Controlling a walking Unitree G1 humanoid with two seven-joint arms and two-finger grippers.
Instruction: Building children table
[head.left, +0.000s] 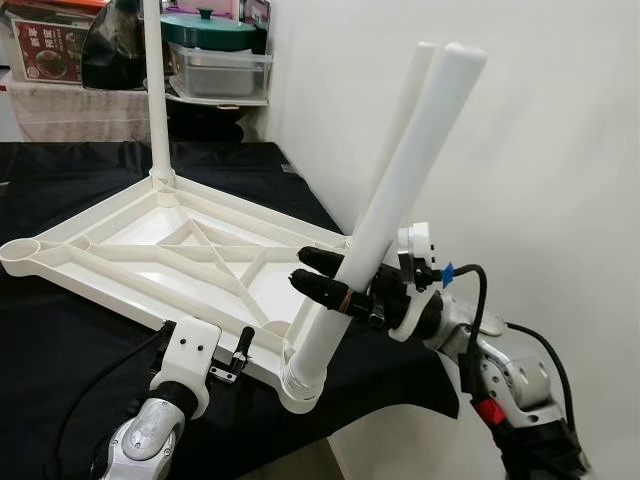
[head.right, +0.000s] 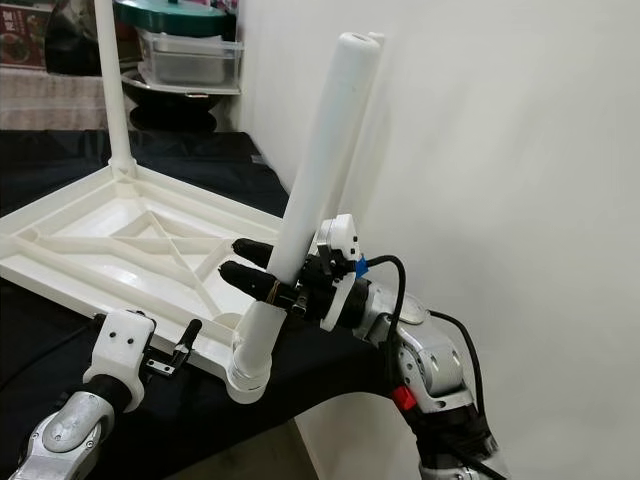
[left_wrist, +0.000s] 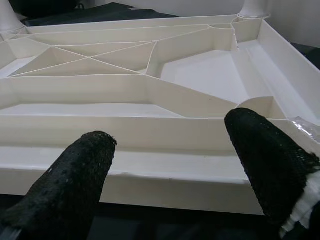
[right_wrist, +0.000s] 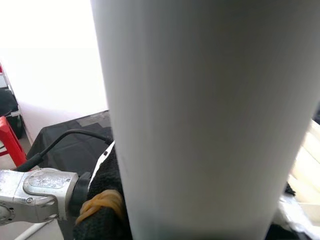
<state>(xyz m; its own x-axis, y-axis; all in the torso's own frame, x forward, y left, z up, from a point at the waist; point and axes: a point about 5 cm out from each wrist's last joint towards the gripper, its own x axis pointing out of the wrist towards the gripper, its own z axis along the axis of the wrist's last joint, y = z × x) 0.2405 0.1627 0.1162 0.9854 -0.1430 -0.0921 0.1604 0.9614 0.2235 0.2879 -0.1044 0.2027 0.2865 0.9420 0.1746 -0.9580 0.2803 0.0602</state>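
table leg (head.left: 395, 200): tilted, foot in near corner socket of upturned tabletop (head.left: 190, 250) | right gripper (head.left: 325, 278): pinching leg low | left gripper (head.left: 235, 355): spread at tabletop's near edge | risk: tilted leg may jam or pop out.

The upturned white children's table (head.left: 190, 250) is smooth moulded plastic with a faint sheen on its ribs, and the long white round leg (head.left: 400, 190) looks like the same plastic, smooth and matt. The black cloth (head.left: 70, 340) covering the tabletop is matt fabric. The right gripper (head.left: 325, 275) and left gripper (left_wrist: 170, 165) have fingers (left_wrist: 75, 175) in rough black knitted fabric, on brushed silver metal arms (head.left: 510, 375) with glossy white plastic wrist housings (head.left: 190, 350).
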